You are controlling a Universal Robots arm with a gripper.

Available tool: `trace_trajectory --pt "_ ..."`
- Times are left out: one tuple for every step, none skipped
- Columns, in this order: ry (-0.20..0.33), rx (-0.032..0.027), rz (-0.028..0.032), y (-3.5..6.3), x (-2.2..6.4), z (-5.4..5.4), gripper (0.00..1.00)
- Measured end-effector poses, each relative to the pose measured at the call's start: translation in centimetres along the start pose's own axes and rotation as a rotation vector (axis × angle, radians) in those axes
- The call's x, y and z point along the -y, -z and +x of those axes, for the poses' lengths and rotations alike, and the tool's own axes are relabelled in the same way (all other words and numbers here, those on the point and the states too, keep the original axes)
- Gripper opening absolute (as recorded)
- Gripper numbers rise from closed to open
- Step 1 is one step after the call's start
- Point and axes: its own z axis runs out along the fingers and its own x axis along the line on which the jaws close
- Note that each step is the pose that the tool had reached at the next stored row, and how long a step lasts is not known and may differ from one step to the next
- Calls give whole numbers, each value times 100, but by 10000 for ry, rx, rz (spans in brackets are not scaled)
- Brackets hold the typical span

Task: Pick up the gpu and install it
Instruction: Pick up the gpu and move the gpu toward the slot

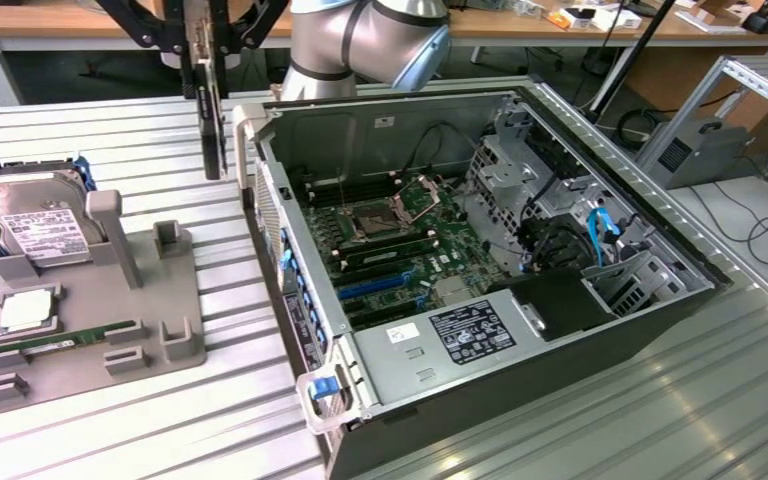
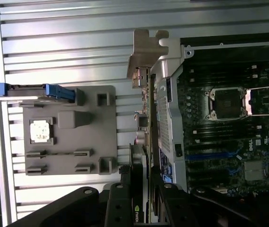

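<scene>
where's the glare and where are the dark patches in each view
Exterior view: light streaks the ribbed table; the computer case interior is shadowed around the drive bays. Wrist view: the table slats wash out pale, the gpu bracket glints, and the hand gripping it is a near-black silhouette.

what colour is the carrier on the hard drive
The carrier is blue; the wrist view shows it best.
</scene>
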Motion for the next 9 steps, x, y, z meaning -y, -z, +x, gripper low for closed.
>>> trace_trajectory --pt "0 0 -1 -1 -1 -7 27" --pt "0 0 0 -1 -1 -14 27" --pt "0 0 -1 -1 -2 -25 27" --pt "0 0 0 -1 -3 -43 27" --pt "0 -1 0 -2 -5 -65 27" --pt "-1 -2 0 -2 -6 -79 27" --pt "0 -2 0 -2 -6 -89 27" --pt "0 -1 0 -2 -7 -97 27" --pt "0 -2 -1 -3 -8 -108 27"
